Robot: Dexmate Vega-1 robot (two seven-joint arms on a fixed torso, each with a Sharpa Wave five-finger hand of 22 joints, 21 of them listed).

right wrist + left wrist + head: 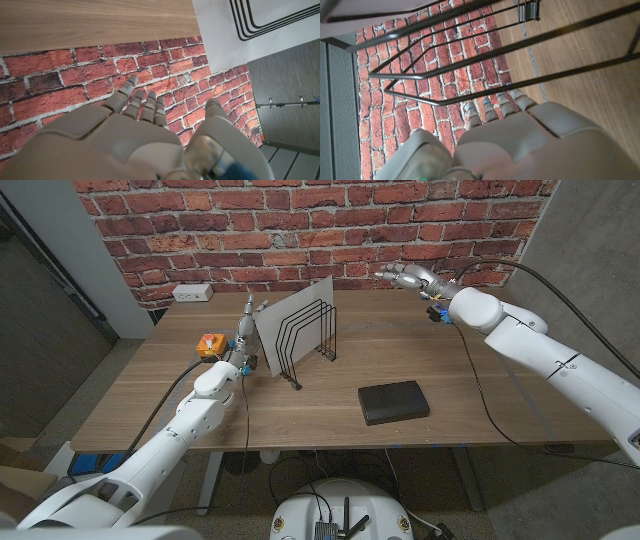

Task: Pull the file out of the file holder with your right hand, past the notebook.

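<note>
A black wire file holder [305, 338] stands mid-table with a grey-white file [300, 310] leaning upright in its far slot. A black notebook [394, 401] lies flat on the table, nearer the front and to the right of the holder. My right hand [408, 277] hovers high near the table's back edge, right of the file and apart from it, fingers spread and holding nothing. My left hand [243, 330] stands upright just left of the holder, fingers extended beside the wires [470, 65]. The file [250, 35] and holder wires appear beyond my right hand [145, 130].
An orange object [209, 345] sits left of my left hand. A white power strip [192, 292] lies at the table's back left. A brick wall [300, 220] rises behind the table. Black cables run across the table by each arm.
</note>
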